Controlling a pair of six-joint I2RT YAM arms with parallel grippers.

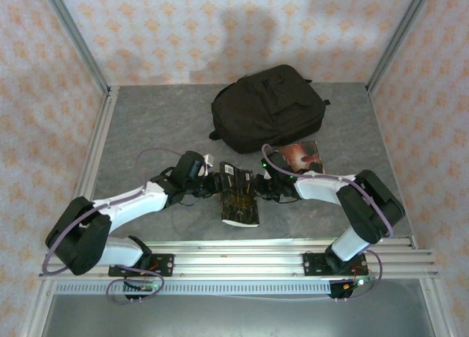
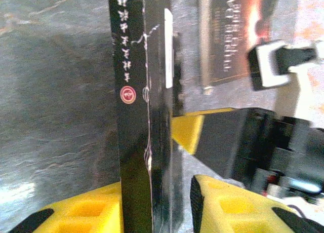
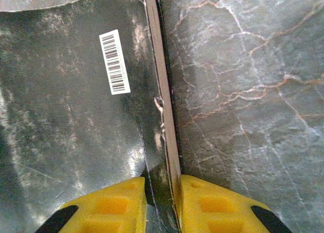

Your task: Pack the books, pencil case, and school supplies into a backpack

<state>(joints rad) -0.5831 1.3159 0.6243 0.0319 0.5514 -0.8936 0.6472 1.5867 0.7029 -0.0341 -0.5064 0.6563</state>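
A black book [image 1: 239, 194] with pale lettering sits between my two grippers at the front middle of the table. My left gripper [image 1: 213, 182] is open around its left side. In the left wrist view the book's spine [image 2: 135, 116] runs up between the yellow fingers [image 2: 81, 212], and my left gripper [image 2: 154, 191] is not yet shut on it. My right gripper [image 3: 163, 186] is shut on the opposite edge, beside the barcoded back cover [image 3: 76, 131]. The black backpack [image 1: 267, 106] lies at the back centre, apart from both grippers.
A dark brown book with a reddish picture [image 1: 303, 157] lies flat just behind my right gripper [image 1: 261, 184], below the backpack. Metal frame rails [image 1: 94, 143] border the grey stone-patterned table [image 1: 146, 124] on both sides and along the near edge.
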